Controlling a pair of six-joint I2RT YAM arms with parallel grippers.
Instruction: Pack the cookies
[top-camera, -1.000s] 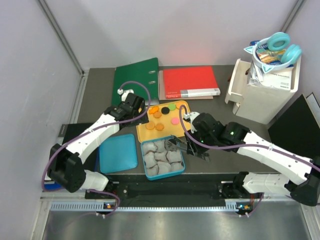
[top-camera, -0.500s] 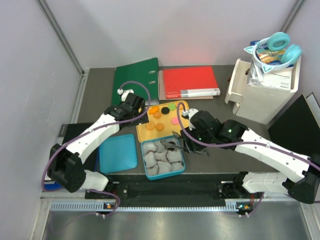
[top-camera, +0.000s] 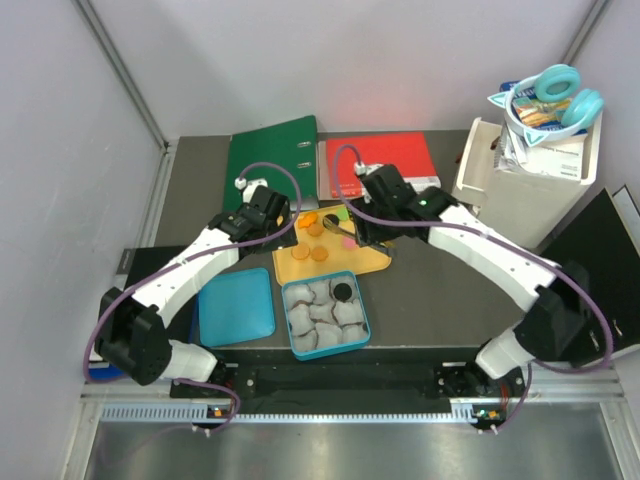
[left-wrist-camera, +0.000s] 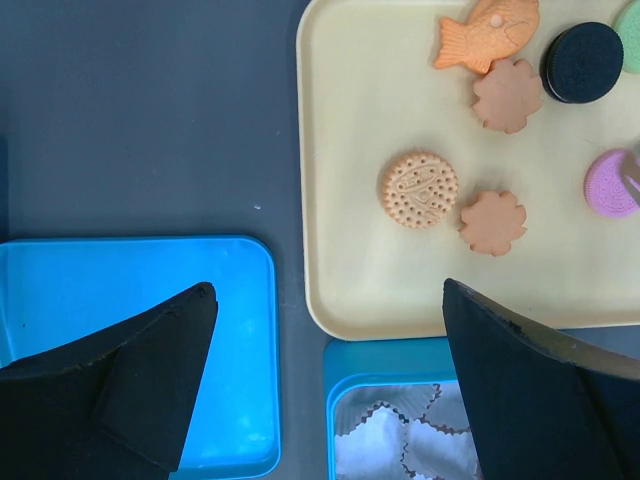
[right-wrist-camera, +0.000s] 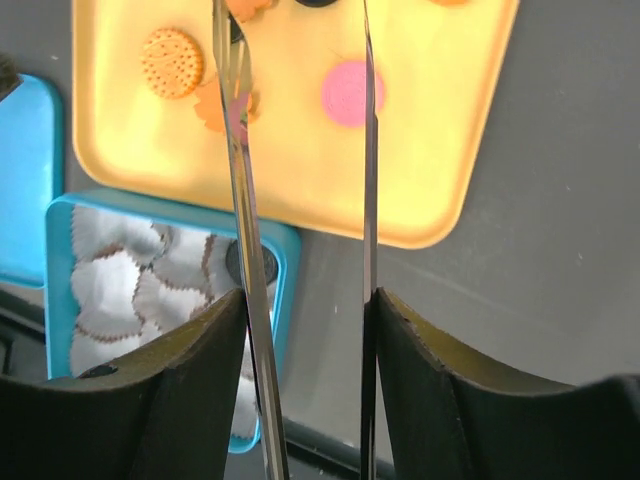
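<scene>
Right wrist view shows the right pincer (right-wrist-camera: 308, 310) partly closed around a pair of long thin metal tweezers (right-wrist-camera: 236, 150), one blade against each finger. The blades stand apart with nothing between them. Their tips run out of frame, so we cannot tell whether they touch anything.

Most of the small flat round cookies (left-wrist-camera: 418, 189) lie on the pale yellow plastic tray (right-wrist-camera: 430, 150). One round black cookie (top-camera: 343, 291) sits among the grey crinkled paper cups (top-camera: 315, 320) in the blue rectangular tin (left-wrist-camera: 385, 358), which is just beside the tray's near edge. The left pincer (left-wrist-camera: 327, 292) hangs wide open and empty above the tray's near-left corner.

We judge the pick itself to be the main risk. The discs are thin and the tray looks smooth, so blades that close off-centre could push the round pink cookie (right-wrist-camera: 352, 92) aside or flick it off the tray onto the dark bench (left-wrist-camera: 150, 120). The tweezers could also twist in the pincer's grip and miss. Above the tin, a low pass could snag or crush a paper cup, or drop a second cookie into a filled one. With both arms over the tray, they could also knock into each other or shove the tray.
</scene>
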